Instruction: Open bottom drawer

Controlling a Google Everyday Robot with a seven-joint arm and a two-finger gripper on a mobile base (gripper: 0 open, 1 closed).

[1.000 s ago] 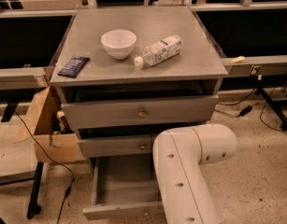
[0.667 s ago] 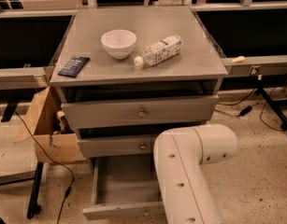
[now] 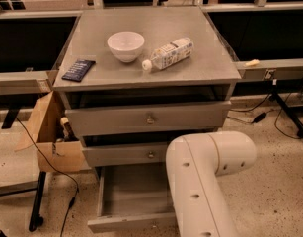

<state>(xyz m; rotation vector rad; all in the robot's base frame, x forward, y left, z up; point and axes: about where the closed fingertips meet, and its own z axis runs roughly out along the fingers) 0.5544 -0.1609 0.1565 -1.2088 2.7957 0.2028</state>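
Position: bottom drawer, lowest of three, is seen pulled well out, unchanged from a second ago | arm is shifted only slightly | end effector is hidden behind the arm, its grip cannot be told | task is judged essentially complete.

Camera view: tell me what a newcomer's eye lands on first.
The cream robot arm fills the lower right foreground; its gripper is out of view. Beside it the bottom drawer stands pulled out, looking empty. On the cabinet top sit a white bowl and a bottle lying on its side.
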